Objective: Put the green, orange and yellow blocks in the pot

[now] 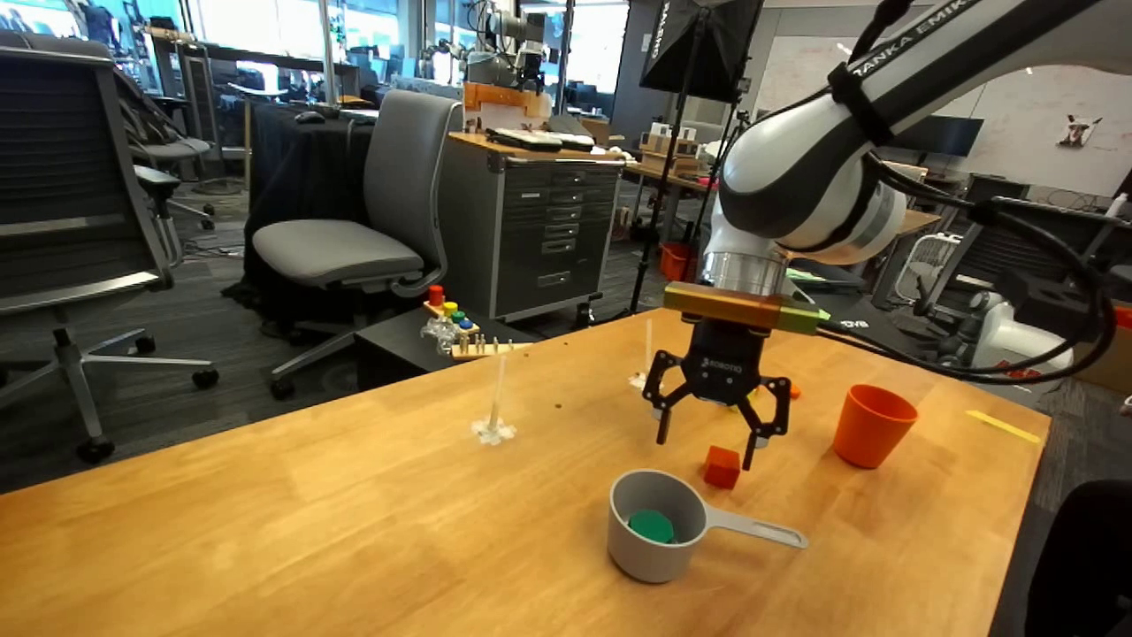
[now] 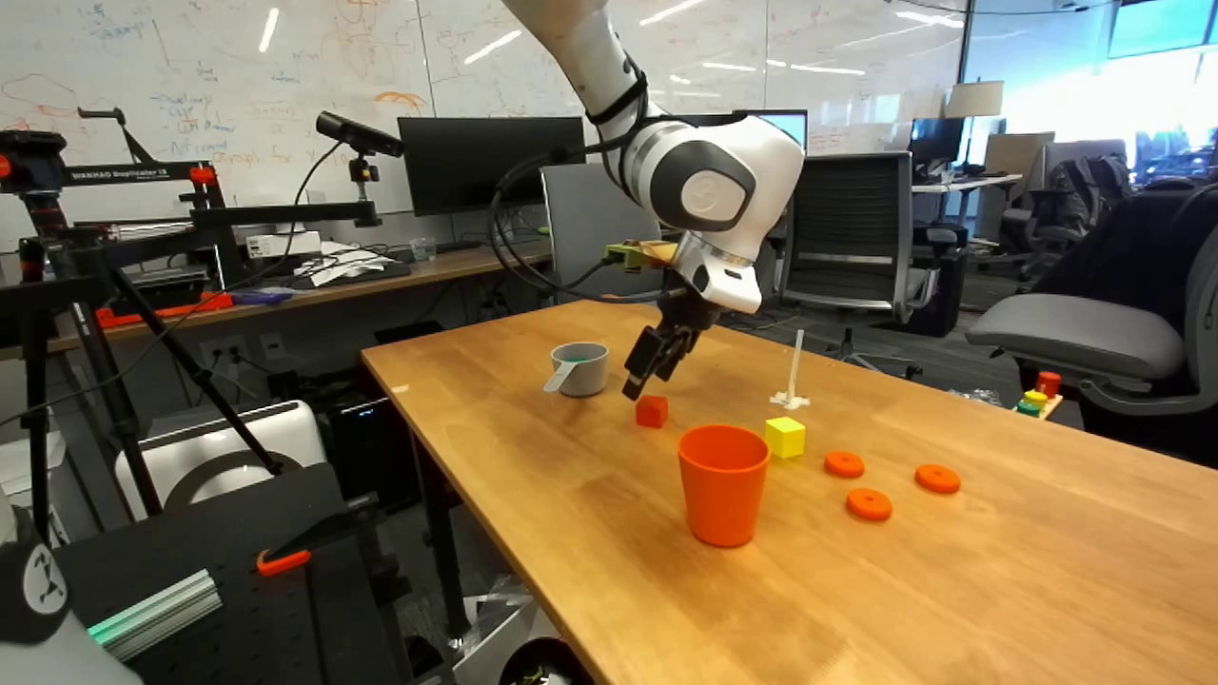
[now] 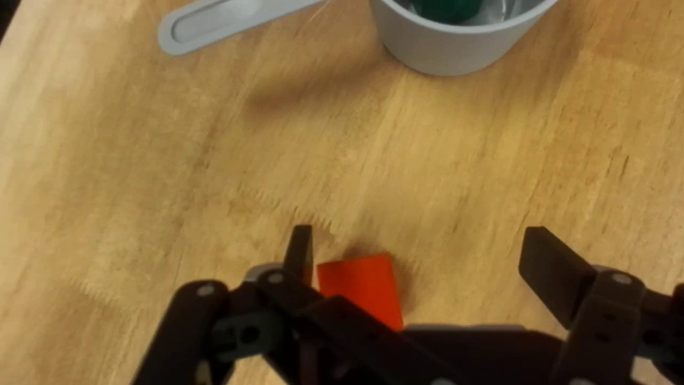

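Table beneath downward, wide-spread claw

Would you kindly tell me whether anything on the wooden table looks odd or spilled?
Two thin, pale, straight rods stand upright from ragged whitish patches on the brown wooden table, as if stuck down, which looks makeshift. I see nothing spilled.

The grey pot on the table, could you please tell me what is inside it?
A green block shows inside the grey pot; its underside and anything beneath it are hidden.
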Controlling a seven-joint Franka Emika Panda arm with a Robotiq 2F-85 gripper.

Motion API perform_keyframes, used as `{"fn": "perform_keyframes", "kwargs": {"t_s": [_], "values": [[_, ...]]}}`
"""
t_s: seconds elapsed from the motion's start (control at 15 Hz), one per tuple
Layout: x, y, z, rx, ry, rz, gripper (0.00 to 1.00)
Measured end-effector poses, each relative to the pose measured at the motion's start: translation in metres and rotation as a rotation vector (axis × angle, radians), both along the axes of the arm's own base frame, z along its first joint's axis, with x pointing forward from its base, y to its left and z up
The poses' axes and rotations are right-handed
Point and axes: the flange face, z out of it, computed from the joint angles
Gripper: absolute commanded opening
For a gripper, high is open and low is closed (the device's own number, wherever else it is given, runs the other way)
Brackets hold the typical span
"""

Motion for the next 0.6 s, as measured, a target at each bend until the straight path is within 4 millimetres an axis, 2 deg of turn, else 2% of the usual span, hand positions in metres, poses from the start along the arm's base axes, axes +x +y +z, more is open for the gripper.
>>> {"fn": "perform_keyframes", "kwargs": {"t_s": [0.13, 0.2, 0.27, 0.6], "values": [[-0.01, -0.004, -0.007, -0.001, 0.023, -0.016, 1.0], [-0.014, -0.006, -0.01, -0.003, 0.03, -0.02, 0.75], [-0.017, -0.009, -0.013, -0.006, 0.033, -0.026, 0.73], [-0.017, -0.017, -0.018, -0.019, -0.011, -0.034, 0.33]]}}
